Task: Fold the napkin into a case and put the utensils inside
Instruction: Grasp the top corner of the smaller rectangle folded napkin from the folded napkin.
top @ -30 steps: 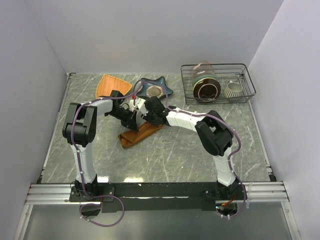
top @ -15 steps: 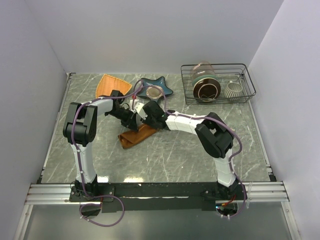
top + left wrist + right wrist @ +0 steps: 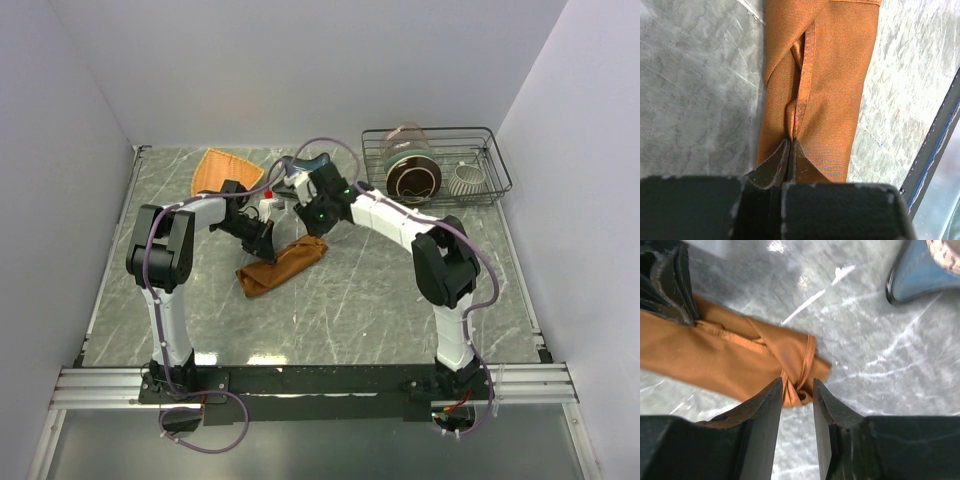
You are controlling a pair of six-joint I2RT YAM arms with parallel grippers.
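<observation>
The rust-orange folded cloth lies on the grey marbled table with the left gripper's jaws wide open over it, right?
No: the left gripper is shut, pinching a fold of the rust-orange folded cloth, as the left wrist view shows. The cloth does lie on the grey marbled table.

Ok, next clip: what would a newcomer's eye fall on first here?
The rust-orange case lies diagonally mid-table, between the two arms. The left gripper is pinched shut on a fold of it, while the right gripper hangs over its end with jaws apart and nothing between them. At the far right, a wire rack holds plates and a cup.
</observation>
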